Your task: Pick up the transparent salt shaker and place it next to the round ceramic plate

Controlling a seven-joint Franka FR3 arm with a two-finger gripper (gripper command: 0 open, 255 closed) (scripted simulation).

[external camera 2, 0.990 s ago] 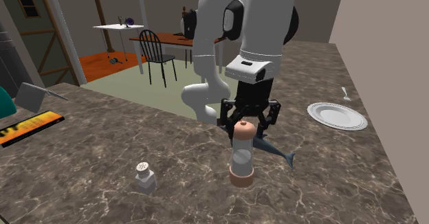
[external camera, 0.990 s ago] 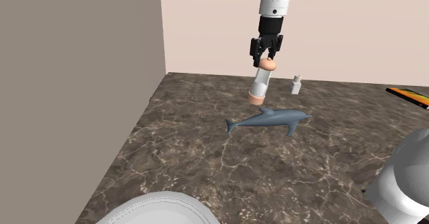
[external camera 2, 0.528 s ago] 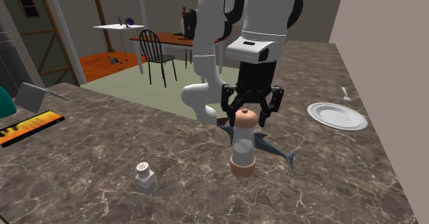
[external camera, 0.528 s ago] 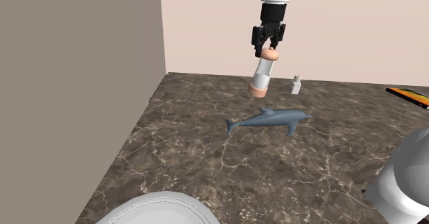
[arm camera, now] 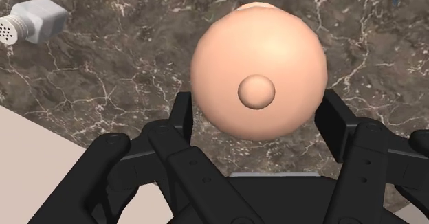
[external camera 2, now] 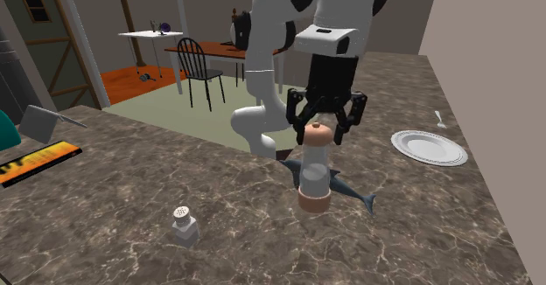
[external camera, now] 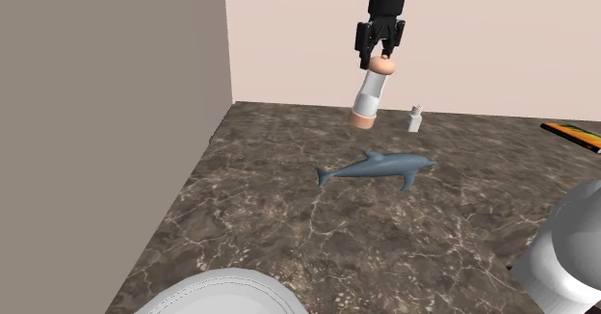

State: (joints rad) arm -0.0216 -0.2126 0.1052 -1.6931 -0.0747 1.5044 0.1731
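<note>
My gripper (external camera: 381, 60) (external camera 2: 318, 133) (arm camera: 259, 116) is shut on the round peach top of a tall shaker (external camera: 367, 98) (external camera 2: 314, 177) (arm camera: 258, 71) with a clear body and a peach base. The shaker hangs slightly tilted in the air above the dark marble counter, beyond a grey dolphin figure (external camera: 378, 169) (external camera 2: 350, 190). In the wrist view the black fingers (arm camera: 182, 119) clasp the cap from both sides. A round white plate (external camera: 226, 293) (external camera 2: 429, 146) lies at the counter's near edge in the shoulder view, well away from the shaker.
A small grey shaker with a holed top (external camera: 414, 117) (external camera 2: 184, 225) (arm camera: 34, 20) stands on the counter beyond the dolphin. A flat orange and black object (external camera: 573, 134) (external camera 2: 35, 163) lies at one end. A wall (external camera: 116, 119) borders the shoulder view's left.
The gripper has risen with the tall shaker, carrying it from just above the counter beyond the dolphin to higher over the counter. The grip has stayed the same.
</note>
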